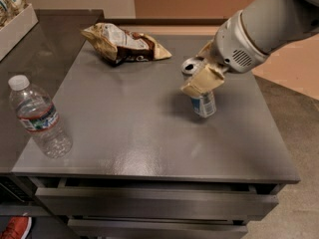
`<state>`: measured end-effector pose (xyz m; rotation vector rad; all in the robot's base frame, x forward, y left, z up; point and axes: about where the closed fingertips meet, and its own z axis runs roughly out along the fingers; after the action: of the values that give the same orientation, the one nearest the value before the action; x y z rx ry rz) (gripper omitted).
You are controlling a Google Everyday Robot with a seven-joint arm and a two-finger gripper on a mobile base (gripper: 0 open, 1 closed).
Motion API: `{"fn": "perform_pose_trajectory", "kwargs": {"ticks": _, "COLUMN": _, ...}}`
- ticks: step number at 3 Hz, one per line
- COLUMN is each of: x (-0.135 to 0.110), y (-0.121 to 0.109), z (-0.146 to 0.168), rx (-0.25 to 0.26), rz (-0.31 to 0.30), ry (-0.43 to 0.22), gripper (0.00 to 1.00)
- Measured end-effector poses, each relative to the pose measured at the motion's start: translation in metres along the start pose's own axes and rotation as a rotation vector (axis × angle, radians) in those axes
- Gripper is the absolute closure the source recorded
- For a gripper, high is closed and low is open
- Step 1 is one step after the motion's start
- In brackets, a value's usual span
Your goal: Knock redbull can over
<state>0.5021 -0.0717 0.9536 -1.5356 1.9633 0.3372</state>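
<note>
The fingers (pixel 204 79) of the gripper (pixel 195 73) clasp the upper part of the can (pixel 205 103). The can is tilted, nearer the counter's (pixel 124 133) right edge.

Shiny metal can (pixel 205 104) at matt pincer (pixel 195 74)

The arm (pixel 271 21) reaches in from above the table's (pixel 124 148) far right corner, sloping down leftward. Its gripper (pixel 195 73) hangs low over the right half, pointing left.
</note>
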Motion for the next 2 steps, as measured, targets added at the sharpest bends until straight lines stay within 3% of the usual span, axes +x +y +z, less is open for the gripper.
{"fn": "perform_pose_trajectory", "kwargs": {"ticks": 2, "x": 0.0100, "y": -0.0096, "z": 0.0067, "rx": -0.005, "rz": -0.047, "ry": 0.216, "gripper": 1.00}}
